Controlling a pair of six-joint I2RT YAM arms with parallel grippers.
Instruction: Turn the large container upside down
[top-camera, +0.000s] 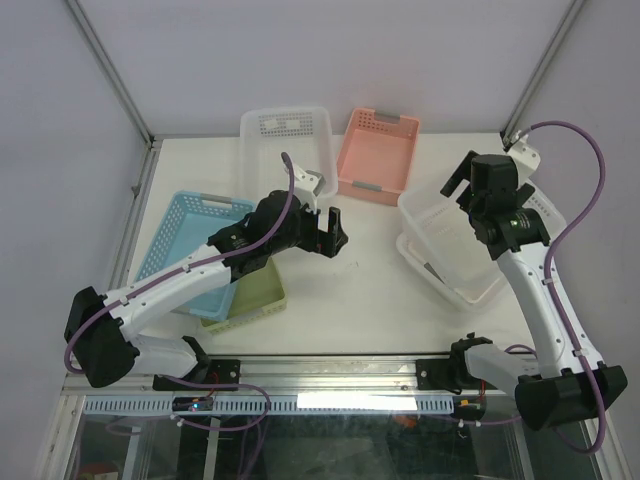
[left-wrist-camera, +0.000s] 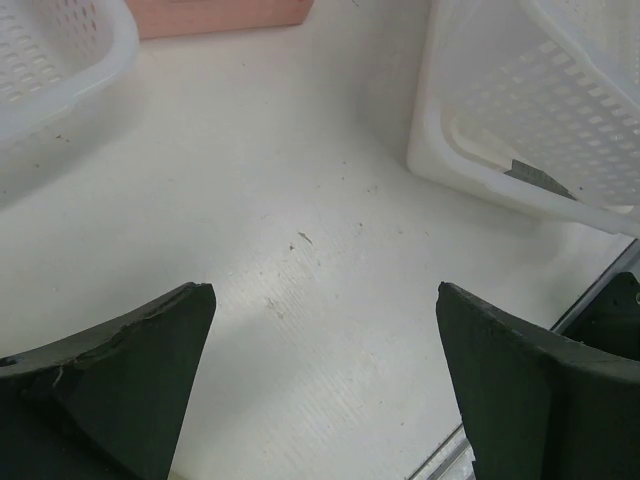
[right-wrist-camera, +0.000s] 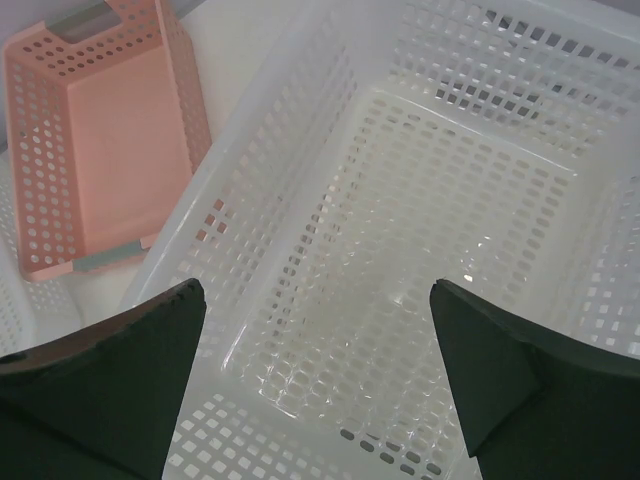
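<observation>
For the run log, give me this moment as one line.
phase: approach | left gripper: open, over table | right gripper: open, over large white container | container: upright, not yet flipped

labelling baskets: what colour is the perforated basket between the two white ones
Salmon pink; the perforated plastic basket shows best in the right wrist view.

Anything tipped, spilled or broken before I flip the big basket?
Nothing stands out. The big basket sits upright and empty, angled on another white basket; only small dark specks mark the table.
</observation>
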